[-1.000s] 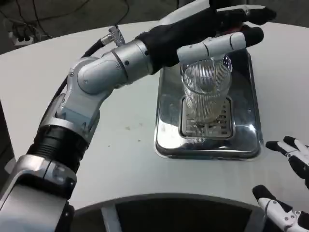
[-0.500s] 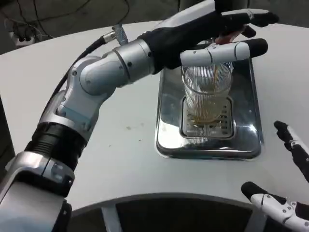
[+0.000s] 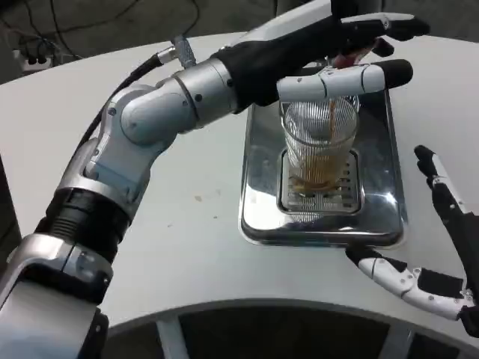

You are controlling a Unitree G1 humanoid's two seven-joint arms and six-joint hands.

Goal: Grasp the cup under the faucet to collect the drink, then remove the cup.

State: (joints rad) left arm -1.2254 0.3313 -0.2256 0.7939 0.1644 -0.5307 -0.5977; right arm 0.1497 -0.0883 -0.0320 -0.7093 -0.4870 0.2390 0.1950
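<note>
A clear ribbed glass cup (image 3: pixel 319 148) stands upright on the grate of a shiny metal drip tray (image 3: pixel 262 179). A thin brown stream falls into it and brown drink fills its lower part. My left hand (image 3: pixel 329 46) reaches over the cup from the left, its fingers stretched across the faucet area above the rim; it presses there and hides the faucet. My right hand (image 3: pixel 434 247) is at the lower right, fingers spread, beside the tray's right front corner and holding nothing.
The white round table (image 3: pixel 187 239) has free surface to the left of the tray and in front of it. Cables and a power strip (image 3: pixel 34 56) lie on the floor beyond the far left edge.
Drink has begun flowing and the level in the cup has risen. My right hand has moved up and leftwards toward the tray, opening wider. The left hand stays over the faucet.
</note>
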